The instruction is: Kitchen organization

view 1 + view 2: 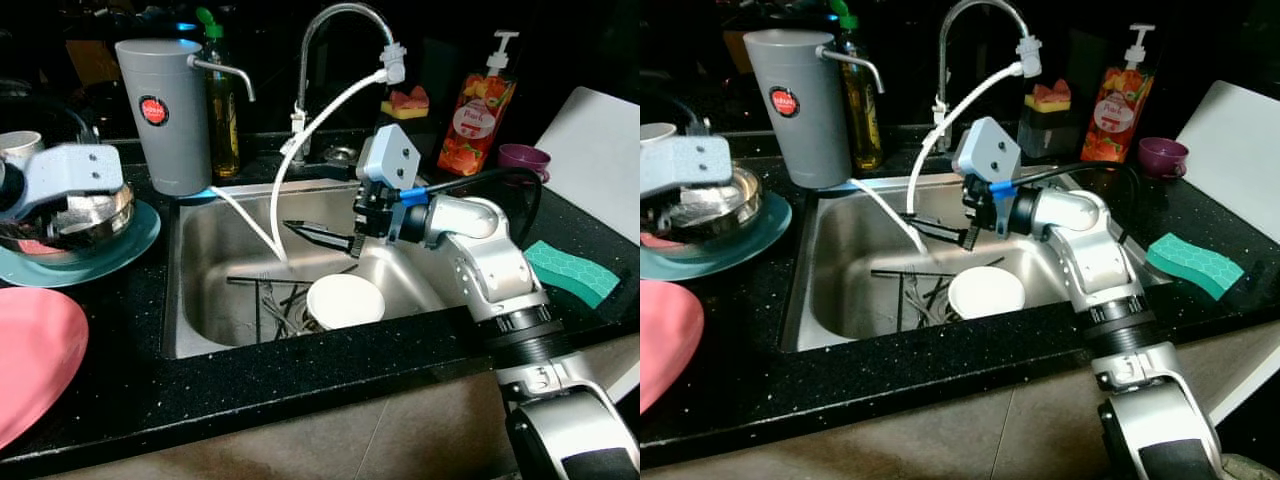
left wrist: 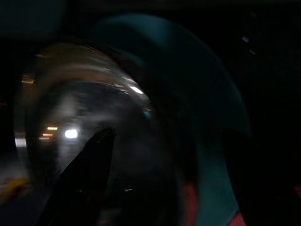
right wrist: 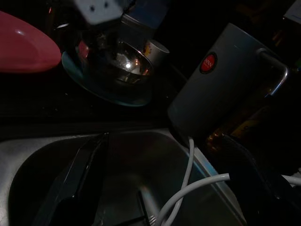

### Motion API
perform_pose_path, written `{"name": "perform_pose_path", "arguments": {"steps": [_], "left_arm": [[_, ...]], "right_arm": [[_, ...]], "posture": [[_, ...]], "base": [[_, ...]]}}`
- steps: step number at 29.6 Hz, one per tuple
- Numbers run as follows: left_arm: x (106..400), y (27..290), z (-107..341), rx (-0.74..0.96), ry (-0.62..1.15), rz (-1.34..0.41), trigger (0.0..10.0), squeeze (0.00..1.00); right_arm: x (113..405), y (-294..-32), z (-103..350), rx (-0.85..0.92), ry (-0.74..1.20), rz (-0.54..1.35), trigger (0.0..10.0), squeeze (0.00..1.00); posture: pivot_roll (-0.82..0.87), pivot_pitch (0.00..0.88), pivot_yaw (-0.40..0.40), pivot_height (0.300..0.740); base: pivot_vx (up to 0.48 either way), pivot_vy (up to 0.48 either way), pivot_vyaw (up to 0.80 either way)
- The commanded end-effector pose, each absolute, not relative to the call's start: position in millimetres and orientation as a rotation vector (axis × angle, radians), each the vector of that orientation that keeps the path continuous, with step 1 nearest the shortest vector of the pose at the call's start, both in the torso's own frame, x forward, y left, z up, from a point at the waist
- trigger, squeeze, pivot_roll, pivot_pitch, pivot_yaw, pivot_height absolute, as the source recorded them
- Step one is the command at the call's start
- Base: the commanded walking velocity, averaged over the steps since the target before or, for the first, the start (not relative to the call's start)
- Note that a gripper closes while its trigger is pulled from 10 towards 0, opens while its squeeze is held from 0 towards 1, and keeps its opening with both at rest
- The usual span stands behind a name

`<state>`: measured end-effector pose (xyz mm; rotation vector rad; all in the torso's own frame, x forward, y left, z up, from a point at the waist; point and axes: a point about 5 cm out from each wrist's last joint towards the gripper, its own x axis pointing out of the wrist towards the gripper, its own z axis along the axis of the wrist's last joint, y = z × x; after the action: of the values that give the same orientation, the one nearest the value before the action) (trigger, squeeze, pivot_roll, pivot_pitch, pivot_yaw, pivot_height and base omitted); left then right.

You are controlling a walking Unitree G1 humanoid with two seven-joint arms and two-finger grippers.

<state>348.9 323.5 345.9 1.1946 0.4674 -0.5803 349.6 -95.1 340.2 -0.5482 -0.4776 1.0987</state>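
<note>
A white bowl lies on its side in the steel sink, beside several dark utensils. My right gripper hangs over the sink above them, pointing left; its fingers stand wide apart and open with nothing between them. On the left counter a steel bowl sits on a teal plate. My left gripper is at that bowl, open, with one finger above the bowl and the other outside over the plate.
A pink plate lies at the front left. A grey filter jug, an oil bottle, the faucet with its white hose, a soap bottle and a purple cup line the back. A green sponge lies on the right.
</note>
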Motion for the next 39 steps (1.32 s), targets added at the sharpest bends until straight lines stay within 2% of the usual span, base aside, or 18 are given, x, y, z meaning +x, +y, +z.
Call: {"name": "perform_pose_path", "arguments": {"steps": [1,2,4,5,6,31,32,33,34,37,38,39], "left_arm": [[349.4,324.2,338.4,1.200,0.496,-0.595,10.0,0.00],[349.6,324.4,335.5,1.197,0.502,-0.599,8.4,0.00],[349.7,324.6,334.1,1.195,0.505,-0.601,8.4,0.00],[349.6,324.9,332.1,1.194,0.509,-0.606,2.5,0.00],[349.3,325.2,330.4,1.195,0.514,-0.611,0.0,0.00],[346.3,319.2,340.1,1.308,0.459,-0.674,0.0,0.00],[346.6,319.1,342.6,1.348,0.440,-0.652,2.0,0.00],[346.6,319.1,342.6,1.348,0.440,-0.652,2.0,0.00],[347.7,311.2,353.7,1.427,0.370,-0.650,10.0,0.00],[348.9,300.1,363.6,1.495,0.295,-0.667,10.0,0.00],[350.1,279.7,371.1,1.569,0.196,-0.748,10.0,0.00],[350.1,279.7,371.1,1.569,0.196,-0.748,10.0,0.00]], "right_arm": [[347.0,-93.4,343.1,-0.553,-0.489,1.105,10.0,0.00],[347.3,-93.0,342.9,-0.552,-0.488,1.105,10.0,0.00],[347.5,-92.7,342.7,-0.551,-0.487,1.105,10.0,0.00],[347.5,-92.2,342.3,-0.550,-0.486,1.106,10.0,0.00],[347.5,-91.8,341.9,-0.550,-0.485,1.108,10.0,0.00],[348.4,-88.4,343.5,-0.545,-0.489,1.117,10.0,0.00],[348.7,-88.1,343.9,-0.544,-0.491,1.116,10.0,0.00],[348.7,-88.1,343.9,-0.544,-0.491,1.116,10.0,0.00],[348.5,-88.4,344.9,-0.543,-0.494,1.114,10.0,0.00],[348.0,-88.9,345.5,-0.541,-0.494,1.117,10.0,0.00],[347.0,-88.4,345.2,-0.543,-0.493,1.130,10.0,0.00],[347.0,-88.4,345.2,-0.543,-0.493,1.130,10.0,0.00]], "posture": [[0.14,0.071,-0.026,0.740],[0.14,0.071,-0.026,0.740],[0.14,0.071,-0.026,0.740],[0.13,0.075,-0.029,0.740],[0.13,0.075,-0.029,0.740],[0.15,0.079,-0.044,0.740],[0.15,0.076,-0.046,0.740],[0.15,0.076,-0.046,0.740],[0.15,0.076,-0.045,0.740],[0.15,0.076,-0.046,0.740],[0.15,0.074,-0.046,0.740],[0.15,0.074,-0.046,0.740]], "base": [[0.000,0.000,0.00],[0.000,0.000,0.00],[0.000,0.000,0.00],[0.000,0.000,0.00],[0.000,0.000,0.00],[0.000,0.000,0.00],[0.000,0.000,0.00],[0.000,0.000,0.00],[0.000,0.000,0.00],[0.000,0.000,0.00],[0.000,0.000,0.00],[0.000,0.000,0.00]]}}
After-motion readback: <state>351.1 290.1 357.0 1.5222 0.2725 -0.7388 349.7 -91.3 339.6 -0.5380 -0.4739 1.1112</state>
